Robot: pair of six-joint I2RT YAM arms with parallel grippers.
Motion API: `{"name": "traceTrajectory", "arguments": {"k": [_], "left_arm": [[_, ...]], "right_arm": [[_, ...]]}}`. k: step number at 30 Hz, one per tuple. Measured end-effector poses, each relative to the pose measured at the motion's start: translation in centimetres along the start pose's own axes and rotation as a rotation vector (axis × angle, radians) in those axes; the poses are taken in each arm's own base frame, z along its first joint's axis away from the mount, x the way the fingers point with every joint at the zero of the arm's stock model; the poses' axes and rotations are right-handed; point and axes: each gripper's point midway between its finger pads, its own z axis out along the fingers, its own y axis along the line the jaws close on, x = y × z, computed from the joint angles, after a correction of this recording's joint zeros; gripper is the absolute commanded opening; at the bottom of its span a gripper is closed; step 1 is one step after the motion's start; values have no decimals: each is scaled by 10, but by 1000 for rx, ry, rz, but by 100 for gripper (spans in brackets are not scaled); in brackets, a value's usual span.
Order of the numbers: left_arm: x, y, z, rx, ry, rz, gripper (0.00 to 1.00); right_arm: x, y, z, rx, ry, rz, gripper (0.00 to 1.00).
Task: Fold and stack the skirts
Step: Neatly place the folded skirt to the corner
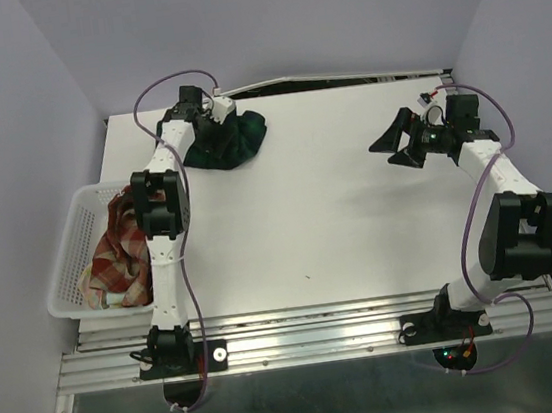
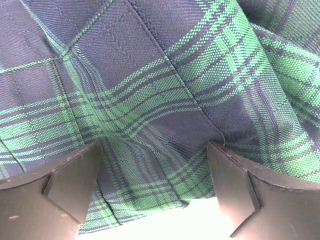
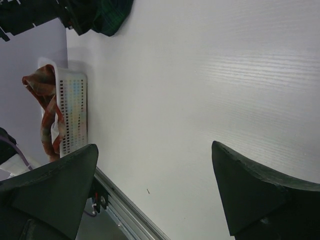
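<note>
Your left gripper was at the far left part of the table, down over the green plaid skirt. In the left wrist view its jaws stood wide apart, one finger on each side of the picture. The green plaid skirt filled almost everything beyond them, and a strip of pale table showed between the tips at the bottom. The jaws gripped nothing. The pictures did not show whether the tips touched the cloth. That skirt lay crumpled in a heap near the back edge, not flat and not folded.

Your right gripper sat over the far right part of the table, well apart from the skirt. Its jaws were spread wide too, and its fingers framed bare white table and part of the metal rail at its edge in the right wrist view. It held nothing.

The red plaid skirt was bunched inside the white basket, which stood at the left edge of the table beside your left arm. From the right wrist view you could see the basket side on, with the red plaid skirt spilling above its rim and the green plaid skirt at the top of the picture. A faint yellow and blue tint showed through the mesh wall, but you could not tell what it was.
</note>
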Motion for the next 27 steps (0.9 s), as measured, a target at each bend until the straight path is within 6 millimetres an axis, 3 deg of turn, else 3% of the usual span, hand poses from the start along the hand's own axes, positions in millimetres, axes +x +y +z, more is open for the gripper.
{"name": "traceTrajectory", "arguments": {"k": [9, 20, 24, 27], "left_arm": [[-8, 15, 12, -106, 7, -167, 76], [5, 7, 7, -125, -15, -413, 76], [12, -2, 0, -121, 2, -460, 81], [10, -1, -4, -144, 14, -448, 99]], "right_arm": [[0, 1, 0, -2, 2, 1, 100], [1, 5, -5, -4, 0, -6, 100], [2, 5, -5, -4, 0, -5, 100], [2, 5, -5, -4, 1, -4, 100]]}}
